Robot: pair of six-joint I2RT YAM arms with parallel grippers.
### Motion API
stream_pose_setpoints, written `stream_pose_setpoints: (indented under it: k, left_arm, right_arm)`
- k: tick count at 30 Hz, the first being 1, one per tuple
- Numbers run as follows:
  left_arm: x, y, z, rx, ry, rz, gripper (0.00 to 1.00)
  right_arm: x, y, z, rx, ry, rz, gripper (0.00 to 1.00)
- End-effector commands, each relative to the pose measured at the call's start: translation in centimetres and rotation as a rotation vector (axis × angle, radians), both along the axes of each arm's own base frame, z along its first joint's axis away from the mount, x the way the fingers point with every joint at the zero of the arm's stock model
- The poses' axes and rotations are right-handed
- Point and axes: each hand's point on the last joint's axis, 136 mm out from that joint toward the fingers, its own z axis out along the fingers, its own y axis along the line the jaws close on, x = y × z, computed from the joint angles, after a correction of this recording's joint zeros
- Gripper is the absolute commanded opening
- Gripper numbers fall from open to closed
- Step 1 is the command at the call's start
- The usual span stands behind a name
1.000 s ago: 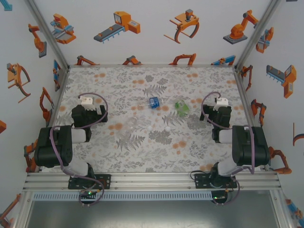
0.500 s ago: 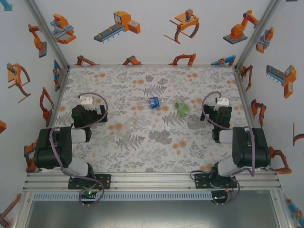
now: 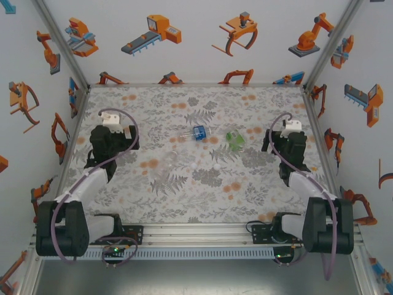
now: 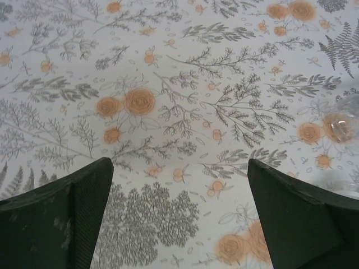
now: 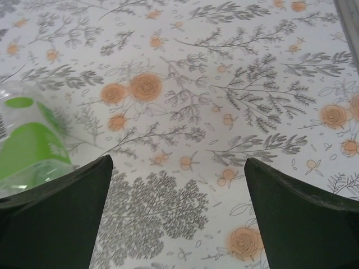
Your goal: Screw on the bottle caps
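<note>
Floral table cover (image 3: 202,196), apparently cloth; robot-patterned walls (image 3: 196,61).

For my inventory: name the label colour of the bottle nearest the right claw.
Green, on the bottle; best in the right wrist view.

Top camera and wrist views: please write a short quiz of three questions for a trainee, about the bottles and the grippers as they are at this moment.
1. True or false: in the top view, the green bottle lies to the right of the blue-label bottle.
2. The left gripper is: A) open, holding nothing; B) shut on a cap; C) shut on a bottle.
3. Fill in: in the right wrist view, the right gripper is open, and the ____ bottle is at the picture's left edge.

Key: 1 true; 2 A; 3 green.
</note>
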Motion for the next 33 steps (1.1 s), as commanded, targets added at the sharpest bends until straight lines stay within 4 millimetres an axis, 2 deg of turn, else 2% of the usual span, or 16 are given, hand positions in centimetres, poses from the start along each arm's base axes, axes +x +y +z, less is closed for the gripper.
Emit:
stream_pose_setpoints:
  k: [1, 4, 8, 15, 22, 27, 33]
  left_arm:
    - [-1.1, 0.9, 0.7, -0.082, 0.116, 0.092, 0.97]
    - [-1.8, 0.7, 2.1, -0.167, 0.203, 0.092, 0.97]
    - [-2.7, 0.4, 3.6, -0.199, 0.283, 0.064, 0.97]
    - [-4.2, -0.3, 5.8, -0.147, 0.317, -0.025, 0.97]
    - [-5.1, -0.2, 4.1, -0.135, 0.295, -0.030, 0.97]
    - [-5.1, -0.3, 4.4, -0.134, 0.281, -0.037, 0.97]
    - [-5.0, -0.5, 4.1, -0.134, 0.296, -0.048, 0.97]
  right_arm:
    - [-1.3, 2.4, -0.4, 0.023, 0.089, 0.112, 0.89]
    - [-2.1, 4.0, -0.5, 0.009, 0.125, 0.184, 0.89]
    - [-2.6, 6.1, -0.9, -0.002, 0.152, 0.281, 0.89]
    - [-1.7, 9.8, -2.0, -0.051, 0.221, 0.432, 0.89]
    - [0.8, 13.4, -3.4, -0.159, 0.302, 0.544, 0.86]
    - [2.3, 14.5, -5.0, -0.200, 0.366, 0.596, 0.81]
    - [2.9, 15.5, -7.3, -0.207, 0.472, 0.668, 0.70]
